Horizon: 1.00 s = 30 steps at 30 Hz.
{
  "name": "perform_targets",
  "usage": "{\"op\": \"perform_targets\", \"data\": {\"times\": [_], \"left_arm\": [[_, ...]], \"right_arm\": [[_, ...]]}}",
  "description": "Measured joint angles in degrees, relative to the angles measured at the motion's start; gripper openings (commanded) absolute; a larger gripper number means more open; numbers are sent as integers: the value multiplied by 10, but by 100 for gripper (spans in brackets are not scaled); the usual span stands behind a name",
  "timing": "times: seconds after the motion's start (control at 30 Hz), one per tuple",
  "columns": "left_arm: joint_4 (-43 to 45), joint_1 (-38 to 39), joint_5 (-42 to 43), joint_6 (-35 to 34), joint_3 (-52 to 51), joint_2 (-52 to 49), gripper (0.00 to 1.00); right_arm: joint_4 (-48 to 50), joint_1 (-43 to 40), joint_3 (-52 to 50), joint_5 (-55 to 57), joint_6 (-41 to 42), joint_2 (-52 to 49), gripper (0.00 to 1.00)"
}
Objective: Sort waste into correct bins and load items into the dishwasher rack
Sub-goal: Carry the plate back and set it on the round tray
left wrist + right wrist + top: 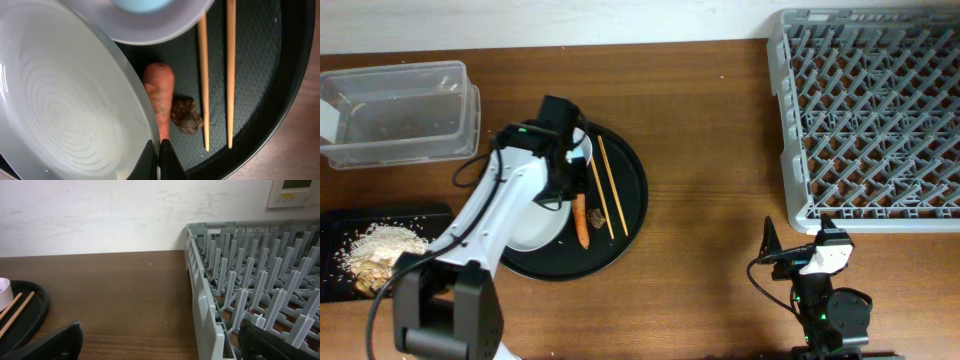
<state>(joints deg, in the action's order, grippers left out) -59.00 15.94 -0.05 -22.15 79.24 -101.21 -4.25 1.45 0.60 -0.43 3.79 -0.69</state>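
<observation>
My left gripper (563, 190) is shut on the rim of the white plate (532, 228), which is held above the round black tray (630, 215). In the left wrist view the fingers (159, 160) pinch the plate (65, 110) at its edge. The orange carrot (161, 95) and the small brown bit (186, 116) lie right beside the fingers. The two chopsticks (217, 75) lie beyond them. The white bowl (155, 25) holds the pale blue cup (140, 4). My right gripper (800, 242) is open and empty (160, 340) beside the grey rack (870, 110). Wrapper and tissue are out of view.
The clear tub (400, 110) stands at the back left, with nothing in it. The black bin (340, 235) at the left edge holds beige rice scraps (382, 245). The rack's near wall (200, 295) is close to the right gripper's right finger.
</observation>
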Motion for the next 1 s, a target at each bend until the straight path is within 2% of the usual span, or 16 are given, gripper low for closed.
{"op": "perform_targets", "data": {"times": [0.23, 0.27, 0.33, 0.53, 0.7, 0.83, 1.0], "left_arm": [[-1, 13, -11, -5, 0, -32, 1], [-3, 13, -16, -7, 0, -33, 2], [-6, 13, -23, -8, 0, -33, 10], [-14, 13, -34, -11, 0, -33, 16], [-17, 13, -36, -11, 0, -33, 16], [-53, 13, -36, -11, 11, -33, 16], [-105, 13, -36, -11, 76, -33, 17]], "right_arm": [[0, 0, 0, 0, 0, 0, 98], [0, 0, 0, 0, 0, 0, 98], [0, 0, 0, 0, 0, 0, 98], [0, 0, 0, 0, 0, 0, 98], [0, 0, 0, 0, 0, 0, 98], [0, 0, 0, 0, 0, 0, 98], [0, 0, 0, 0, 0, 0, 98]]}}
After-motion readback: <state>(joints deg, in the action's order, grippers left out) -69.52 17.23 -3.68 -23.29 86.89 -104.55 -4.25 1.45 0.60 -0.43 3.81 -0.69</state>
